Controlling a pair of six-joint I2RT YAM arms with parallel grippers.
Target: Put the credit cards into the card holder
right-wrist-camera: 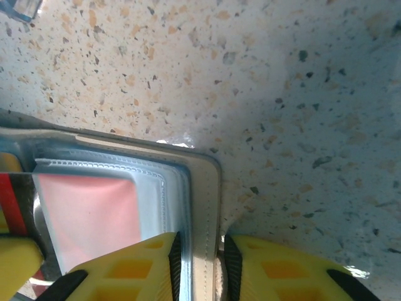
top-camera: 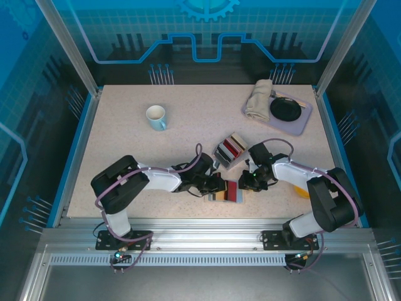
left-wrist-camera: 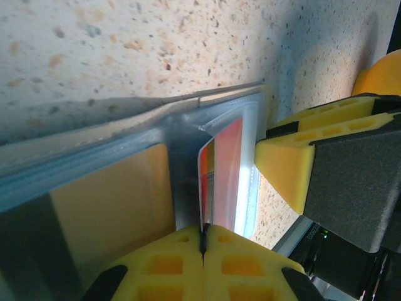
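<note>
Speckled table [top-camera: 125, 150]: open card holder [right-wrist-camera: 203, 207] holds red card [right-wrist-camera: 88, 213].

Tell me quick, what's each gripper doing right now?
Left gripper: closed on a card.
Right gripper: part open around the card holder edge.

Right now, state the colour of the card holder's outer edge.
Beige, on the card holder, clearest in the right wrist view.

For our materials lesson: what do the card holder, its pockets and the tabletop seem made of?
Card holder: likely matte beige leather or imitation, judging by its stitched edge. Pockets: clear glossy plastic, showing glare. Tabletop: speckled, stone-like, perhaps laminate.
</note>
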